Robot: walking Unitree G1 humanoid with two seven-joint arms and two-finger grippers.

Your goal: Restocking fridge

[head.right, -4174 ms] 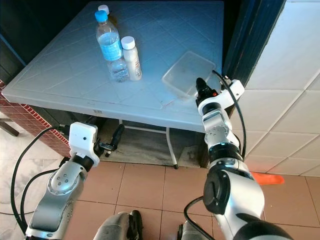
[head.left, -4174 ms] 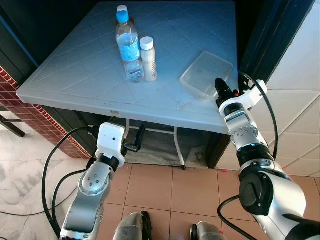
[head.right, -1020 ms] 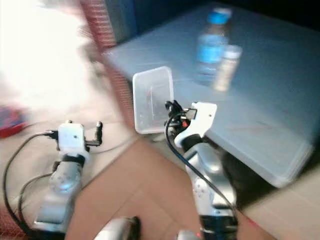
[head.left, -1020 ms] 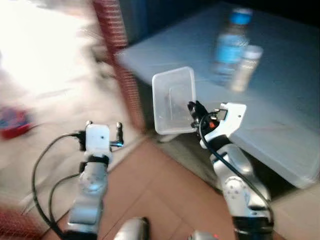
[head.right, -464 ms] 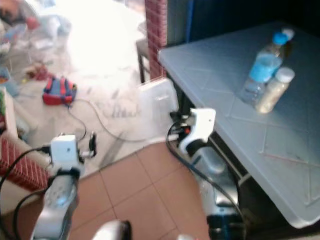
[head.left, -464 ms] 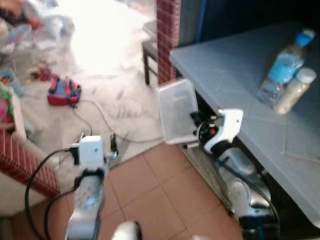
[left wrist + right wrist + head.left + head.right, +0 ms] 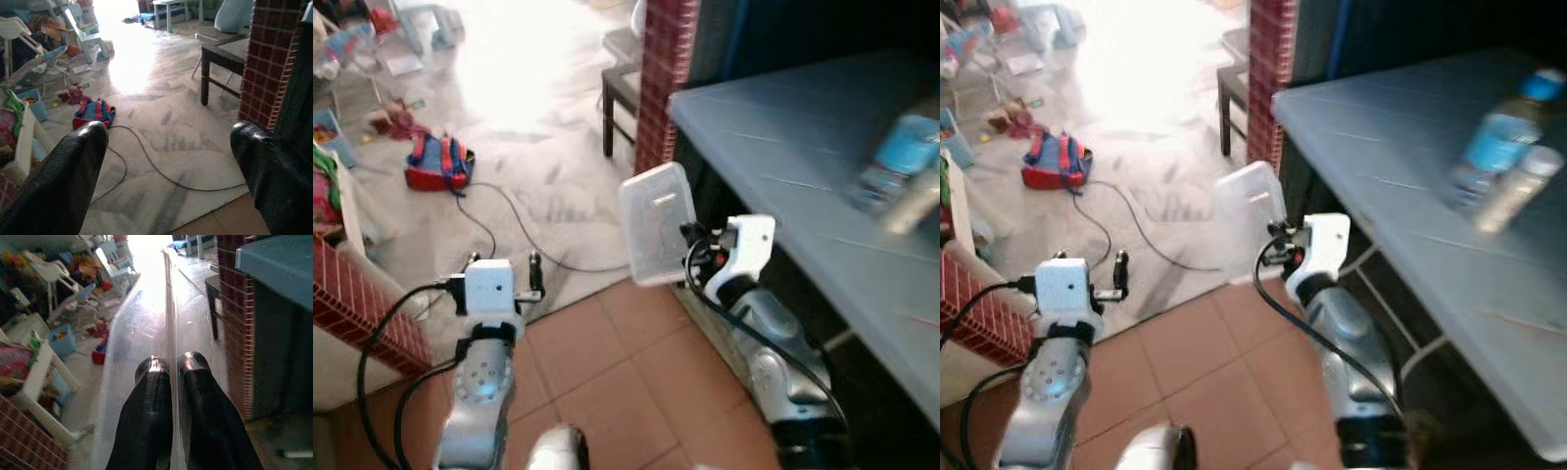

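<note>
Floor (image 7: 607,352): terracotta tiles near the robot, pale marble beyond, with a black cable (image 7: 509,220) trailing across it. Table (image 7: 783,147): grey-blue tiled top, at the robot's right, beside a red brick pillar (image 7: 658,78). Dark side table (image 7: 220,54) past the pillar. Tub (image 7: 656,235): clear plastic, tilted on edge, held in the air off the table's near corner; right gripper (image 7: 172,369) clenched on its rim, one finger either side of the wall. Backpack (image 7: 435,166): red and blue, lying on the marble. Bottles (image 7: 1503,162): blue-labelled one and a white-capped one, blurred, standing on the table. Left gripper (image 7: 168,142): fingers spread wide, holding nothing, over the floor at about table height.
</note>
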